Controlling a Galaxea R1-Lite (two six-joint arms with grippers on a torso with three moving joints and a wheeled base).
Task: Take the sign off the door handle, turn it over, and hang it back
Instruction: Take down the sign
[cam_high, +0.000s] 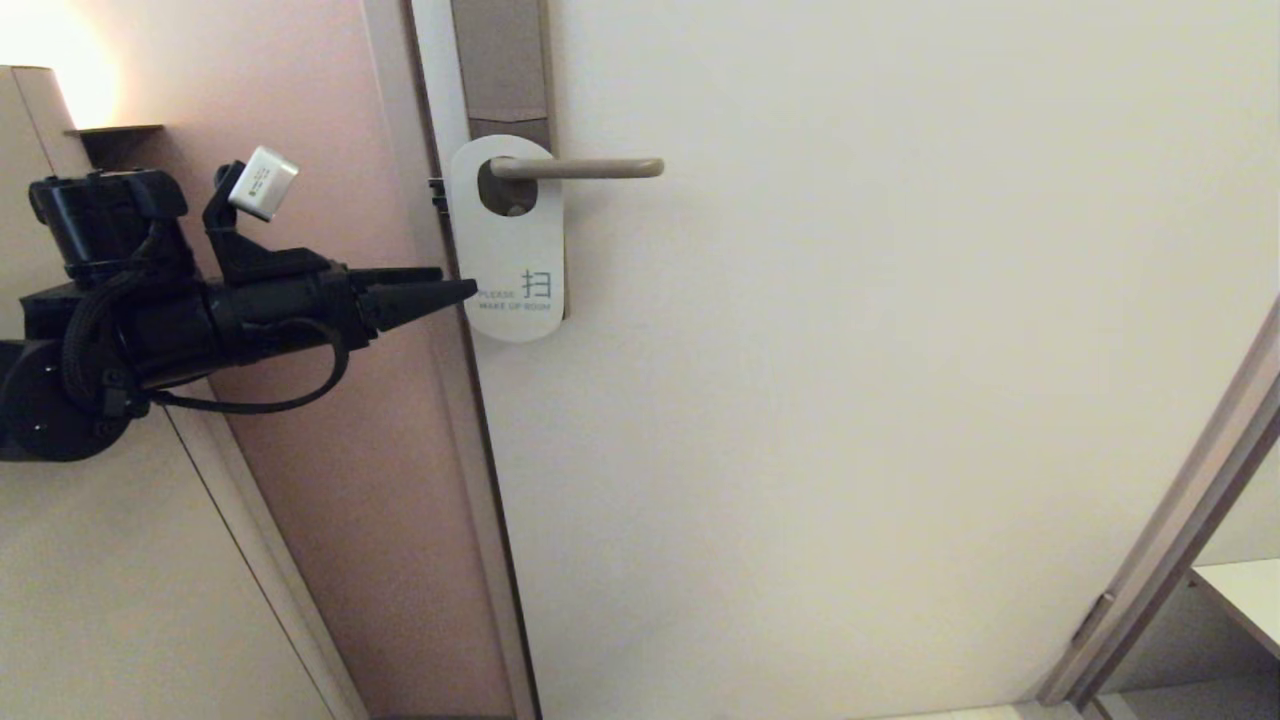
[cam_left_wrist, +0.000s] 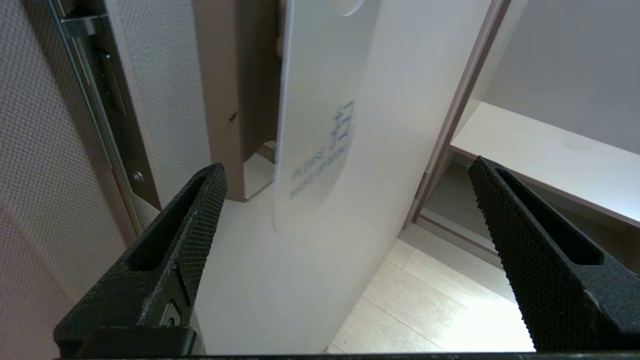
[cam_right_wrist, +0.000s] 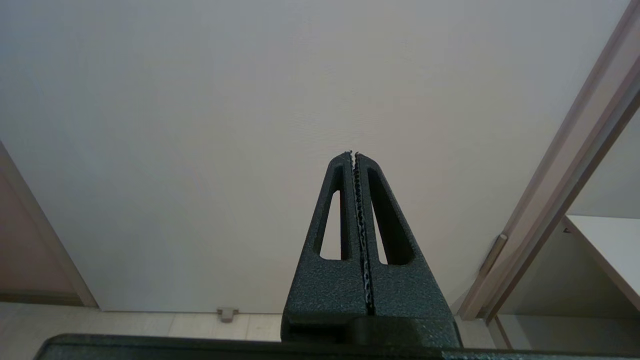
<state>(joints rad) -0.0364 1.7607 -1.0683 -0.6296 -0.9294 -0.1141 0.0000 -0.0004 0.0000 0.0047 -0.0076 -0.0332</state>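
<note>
The sign (cam_high: 508, 240) hangs by its oval hole on the door handle (cam_high: 580, 168), white "PLEASE MAKE UP ROOM" side facing out. The handle is a beige-grey lever on a grey-brown lock plate (cam_high: 500, 60). My left gripper (cam_high: 465, 290) comes in from the left at the sign's lower left edge. It is open and empty. In the left wrist view the sign (cam_left_wrist: 320, 125) hangs edge-on ahead, between the spread fingers (cam_left_wrist: 200, 215), not touched. My right gripper (cam_right_wrist: 354, 155) is shut and empty, parked low and pointing at the plain door; it does not show in the head view.
The white door (cam_high: 850, 400) fills the middle. Its frame and a pinkish wall (cam_high: 330, 420) lie left of the sign, behind the left arm. A second frame (cam_high: 1180, 530) and a white shelf (cam_high: 1245, 595) stand at the lower right. Tiled floor (cam_left_wrist: 450, 300) lies below.
</note>
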